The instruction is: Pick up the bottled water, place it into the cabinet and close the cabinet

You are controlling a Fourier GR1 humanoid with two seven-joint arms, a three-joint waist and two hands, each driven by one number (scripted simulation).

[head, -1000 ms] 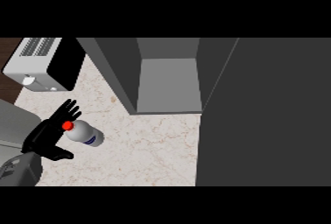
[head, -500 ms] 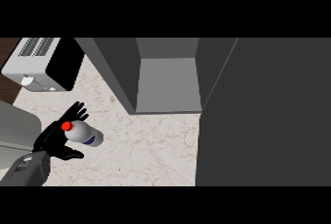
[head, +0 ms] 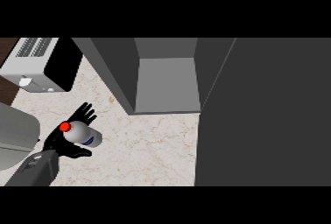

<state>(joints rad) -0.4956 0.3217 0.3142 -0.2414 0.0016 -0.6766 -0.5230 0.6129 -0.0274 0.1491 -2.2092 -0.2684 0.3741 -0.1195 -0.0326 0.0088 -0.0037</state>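
Observation:
The bottled water (head: 82,134), white with a red cap and a blue label, stands on the marble counter (head: 145,151) at the lower left. My left hand (head: 59,146) is pressed against its left side. The fingers (head: 82,113) point up and to the right past the cap, and the thumb (head: 76,153) reaches under the bottle's near side. The open grey cabinet (head: 165,83) shows its bare inside up and to the right of the bottle. Its dark door (head: 271,113) stands open and fills the right half of the view. My right hand does not show.
A white and black toaster (head: 39,63) sits at the upper left. A grey rounded object (head: 13,140) lies at the left edge beside my forearm. Bare counter runs between the bottle and the cabinet door.
My left hand has shifted right and closed in on the bottle, with the thumb now reaching under its near side. The bottle has barely moved.

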